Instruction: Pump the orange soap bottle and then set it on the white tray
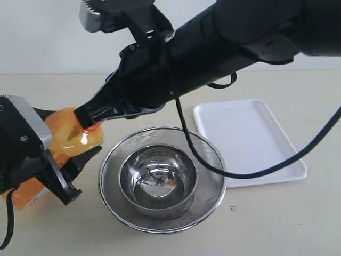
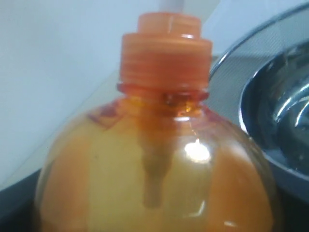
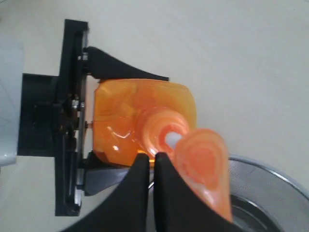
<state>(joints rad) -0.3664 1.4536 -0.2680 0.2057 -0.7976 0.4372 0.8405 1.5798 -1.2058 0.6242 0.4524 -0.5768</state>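
The orange soap bottle [image 1: 68,134] is at the left, leaning toward the strainer, with my left gripper [image 1: 78,172] shut on its body. In the left wrist view the bottle [image 2: 159,183] fills the picture, with its orange cap [image 2: 165,58] and a bit of white stem. My right gripper [image 1: 86,118] reaches across from the upper right to the bottle's top. Its fingers [image 3: 140,179] are shut together with nothing between them, right beside the orange pump head [image 3: 203,169]. The white tray [image 1: 250,138] lies flat at the right.
A round steel mesh strainer [image 1: 209,184] with a steel bowl [image 1: 158,178] inside sits between the bottle and the tray, close to the bottle. A black cable [image 1: 250,173] from the right arm hangs over the strainer and the tray.
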